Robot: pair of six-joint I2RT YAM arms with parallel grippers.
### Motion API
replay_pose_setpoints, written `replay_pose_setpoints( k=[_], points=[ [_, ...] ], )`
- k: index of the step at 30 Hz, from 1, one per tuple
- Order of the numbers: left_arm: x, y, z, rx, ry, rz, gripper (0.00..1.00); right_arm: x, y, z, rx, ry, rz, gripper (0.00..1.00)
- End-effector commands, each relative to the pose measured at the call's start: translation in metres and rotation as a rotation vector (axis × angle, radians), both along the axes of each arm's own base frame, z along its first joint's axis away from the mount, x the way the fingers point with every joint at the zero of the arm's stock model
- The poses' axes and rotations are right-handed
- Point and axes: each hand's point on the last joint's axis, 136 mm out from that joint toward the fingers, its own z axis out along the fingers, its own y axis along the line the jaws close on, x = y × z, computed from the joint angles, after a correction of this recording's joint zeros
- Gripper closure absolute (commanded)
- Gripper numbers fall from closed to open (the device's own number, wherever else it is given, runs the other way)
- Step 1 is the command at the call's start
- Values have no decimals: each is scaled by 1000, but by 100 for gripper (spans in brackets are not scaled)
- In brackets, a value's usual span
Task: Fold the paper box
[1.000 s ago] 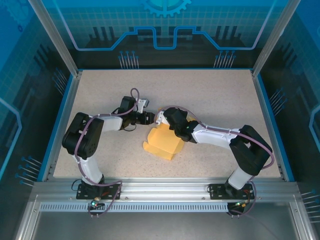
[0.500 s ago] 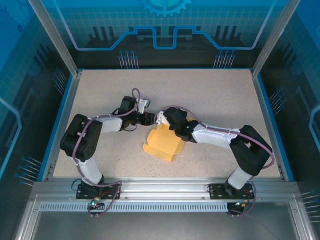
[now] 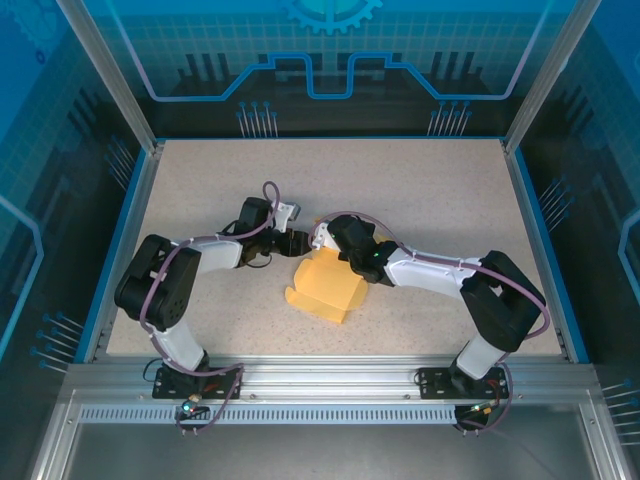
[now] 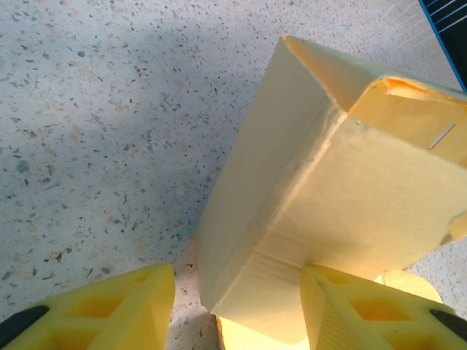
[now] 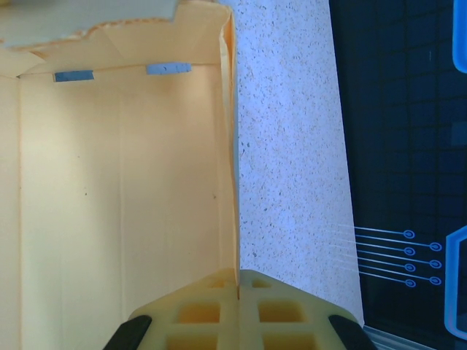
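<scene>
Paper box (image 3: 325, 287): mid-tabletop (image 3: 430, 190), partly erected; I find its far edge hidden under the hands. Right hand (image 5: 237, 292): reaching left, pinched tight on one box wall. Left hand (image 4: 237, 306): low, half open, box corner between its fingers.

Speckled beige table (image 3: 420, 190) with a blue rim.
A partly folded pale yellow paper box (image 3: 328, 285) lies on it, just below centre of the top view.

Right pincer (image 5: 237, 281) tight on a paper box (image 5: 117, 182) wall, speckled table (image 5: 284, 146) alongside.
</scene>
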Motion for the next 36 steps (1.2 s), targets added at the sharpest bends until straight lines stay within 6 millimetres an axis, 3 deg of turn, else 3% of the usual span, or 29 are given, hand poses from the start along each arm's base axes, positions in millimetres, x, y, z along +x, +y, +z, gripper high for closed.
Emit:
replay_pose_setpoints(
  k=[1,10,36],
  points=[
    [3,-7,2,-8,-24,-30,50,-4,1,9,36,1,3,100],
    [6,-21,1,-22,-36,-67,48,-7,1,9,40,18,7,100],
    [11,-27,5,-53,-79,-77,31,-6,2,10,54,28,9,100]
  ],
)
